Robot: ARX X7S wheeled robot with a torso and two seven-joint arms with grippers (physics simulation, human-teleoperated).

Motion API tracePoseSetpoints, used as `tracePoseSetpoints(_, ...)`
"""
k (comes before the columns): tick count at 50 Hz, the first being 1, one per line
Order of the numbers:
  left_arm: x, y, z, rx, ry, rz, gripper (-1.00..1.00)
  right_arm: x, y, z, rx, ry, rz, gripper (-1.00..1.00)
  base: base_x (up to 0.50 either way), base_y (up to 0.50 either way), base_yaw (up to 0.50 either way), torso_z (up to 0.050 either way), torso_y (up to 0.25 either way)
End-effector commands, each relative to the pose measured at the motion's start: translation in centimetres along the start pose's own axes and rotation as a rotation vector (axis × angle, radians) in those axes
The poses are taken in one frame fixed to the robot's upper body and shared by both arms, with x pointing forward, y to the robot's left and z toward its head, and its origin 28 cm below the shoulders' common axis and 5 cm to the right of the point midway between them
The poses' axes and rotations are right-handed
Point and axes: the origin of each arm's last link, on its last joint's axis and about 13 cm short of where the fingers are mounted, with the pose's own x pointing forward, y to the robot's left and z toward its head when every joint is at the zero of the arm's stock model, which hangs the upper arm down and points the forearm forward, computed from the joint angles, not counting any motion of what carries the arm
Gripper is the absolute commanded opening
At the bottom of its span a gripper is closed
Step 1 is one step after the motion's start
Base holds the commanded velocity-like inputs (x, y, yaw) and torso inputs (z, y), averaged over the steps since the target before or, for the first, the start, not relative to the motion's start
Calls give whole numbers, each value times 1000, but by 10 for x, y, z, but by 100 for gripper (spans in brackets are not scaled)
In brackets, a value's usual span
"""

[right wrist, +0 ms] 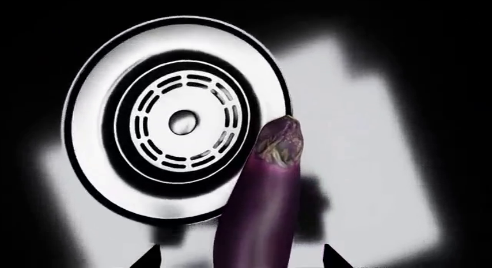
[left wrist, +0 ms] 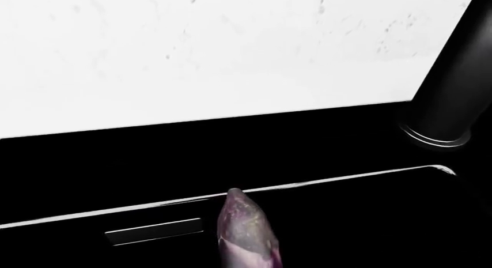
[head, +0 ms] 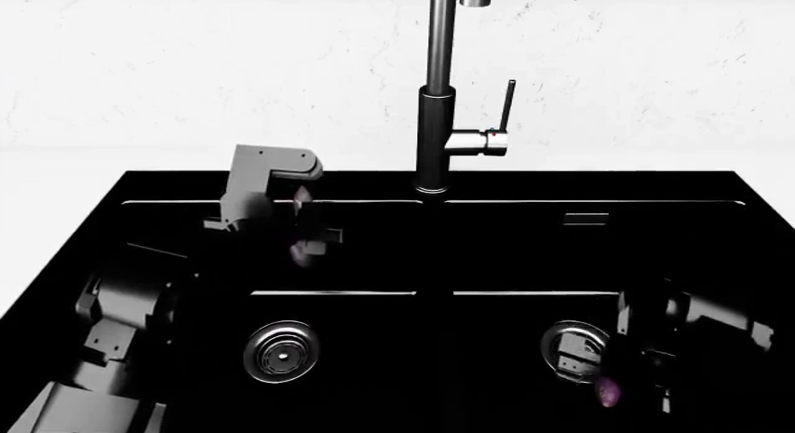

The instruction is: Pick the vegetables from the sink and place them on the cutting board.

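One dark-purple eggplant sticks out from my left gripper, tapered tip forward, held above the back of the left basin of the black sink. The fingers themselves do not show in the left wrist view. The second eggplant lies on the floor of the right basin against the steel drain. My right gripper is open low over it, with a dark fingertip on each side and a gap to the eggplant. In the head view this eggplant shows as a purple spot. The cutting board is out of view.
The tall dark faucet stands at the middle of the sink's back rim, and its base is close to my left gripper. A divider separates the two basins. The left drain lies below my left arm. White counter lies behind the sink.
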Motion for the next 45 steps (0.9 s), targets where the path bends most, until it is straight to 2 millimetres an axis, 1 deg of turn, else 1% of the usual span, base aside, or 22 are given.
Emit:
tracePoseSetpoints(1, -1, 0, -1, -7, 0, 4, -100, 12, 1, -11, 12, 26, 1, 100, 0, 0, 0, 0, 0)
tracePoseSetpoints(9, -3, 1, -1, -10, 0, 10, -100, 18, 4, -18, 17, 48, 17, 100, 0, 0, 0, 0, 0)
tracePoseSetpoints(20, -4, 2, -2, -18, 1, 11, -100, 23, 3, -24, 34, 66, 20, 100, 1, 0, 0, 0, 0)
tracePoseSetpoints(21, -5, 2, -2, -18, 1, 11, -100, 24, 3, -25, 33, 69, 21, -100, 0, 0, 0, 0, 0)
tracePoseSetpoints(31, -6, 2, -2, -22, -2, 10, -100, 21, 0, -21, 37, 57, 11, -100, 0, 0, 0, 0, 0)
tracePoseSetpoints(36, -8, 2, -2, -24, -16, -10, -100, 14, 0, -12, 34, 21, 22, -100, 2, 0, 0, 0, 0)
tracePoseSetpoints(41, -10, 2, -1, 22, -78, -32, -100, 1, 4, 3, 2, -38, 62, -100, 0, 0, 0, 0, 0)
tracePoseSetpoints(43, -11, 2, 0, 53, -112, -24, -100, -9, 7, 13, -16, -80, 93, -100, 0, 0, 0, 0, 0)
tracePoseSetpoints(45, -13, 2, 2, 62, -125, -21, -100, -23, 9, 26, -35, -136, 126, -100, 0, 0, 0, 0, 0)
